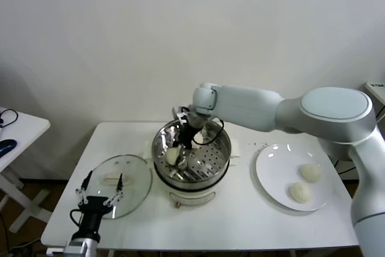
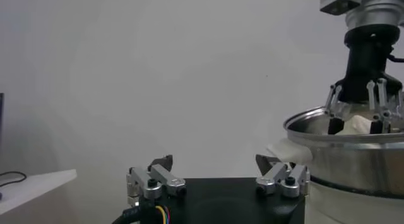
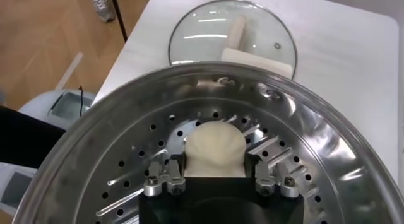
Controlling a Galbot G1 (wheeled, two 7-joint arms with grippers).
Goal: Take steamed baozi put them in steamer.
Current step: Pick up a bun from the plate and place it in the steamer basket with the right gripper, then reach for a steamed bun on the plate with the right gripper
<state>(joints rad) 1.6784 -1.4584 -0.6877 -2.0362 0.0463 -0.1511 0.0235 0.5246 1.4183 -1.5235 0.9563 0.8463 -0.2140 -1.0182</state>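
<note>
Now placing: right gripper [image 1: 180, 148] is down inside the steamer [image 1: 219, 133] at desk centre, jaws apart beside a baozi [image 3: 214, 149] on the tray. Next: lift clear, fetch from plate [image 1: 271, 179] near right edge. Left gripper [image 1: 99, 195] idle, jaws spread, over lid [image 1: 135, 176].

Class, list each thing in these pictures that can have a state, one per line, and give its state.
Steamer: uncovered, perforated tray showing.
Glass lid: off, flat on the table.
Plate: holds two baozi.
Baozi in steamer: on the tray, between the right gripper fingers.
Left gripper: open, above the lid.
</note>
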